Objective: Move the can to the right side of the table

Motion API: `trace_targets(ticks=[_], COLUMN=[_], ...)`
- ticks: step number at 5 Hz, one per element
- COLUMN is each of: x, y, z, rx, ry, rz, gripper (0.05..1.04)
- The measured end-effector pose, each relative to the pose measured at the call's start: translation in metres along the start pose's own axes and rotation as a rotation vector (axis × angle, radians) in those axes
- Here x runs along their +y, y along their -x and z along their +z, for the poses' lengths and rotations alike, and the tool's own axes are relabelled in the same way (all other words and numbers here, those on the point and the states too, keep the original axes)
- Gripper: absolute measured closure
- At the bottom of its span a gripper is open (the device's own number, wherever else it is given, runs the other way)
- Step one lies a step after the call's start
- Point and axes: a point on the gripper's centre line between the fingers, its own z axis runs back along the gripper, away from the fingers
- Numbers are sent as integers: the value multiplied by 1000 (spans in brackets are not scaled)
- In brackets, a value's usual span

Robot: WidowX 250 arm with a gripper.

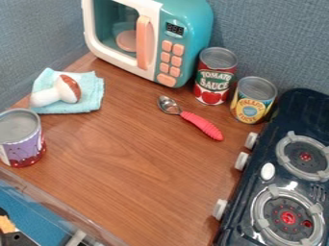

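Purple can (pixel 23 144) upright at the left of the worktop (pixel 128 168), likely my target; whether my gripper is apart or together, I can't tell; a shallow pinch could let it slip, a low carry rightward could clip the spoon (pixel 202 126).

A bare stretch of the worktop (pixel 122 178) leads from the purple-labelled can (pixel 24 148) at the left to the stove (pixel 302 108) at the right. The spoon (pixel 202 126) lies across its upper part; beyond, the microwave (pixel 198 21), tomato can (pixel 214 81) and yellow-labelled can (pixel 252 102) bar the way.
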Motion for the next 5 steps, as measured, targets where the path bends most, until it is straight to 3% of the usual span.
trace_targets(ticks=[2, 3, 5], x=[6, 4, 1], y=[-2, 13, 51], z=[-29, -37, -48], rx=[-49, -62, -49], ry=[-20, -30, 7], rz=[-21, -2, 72], gripper=[85, 85, 85])
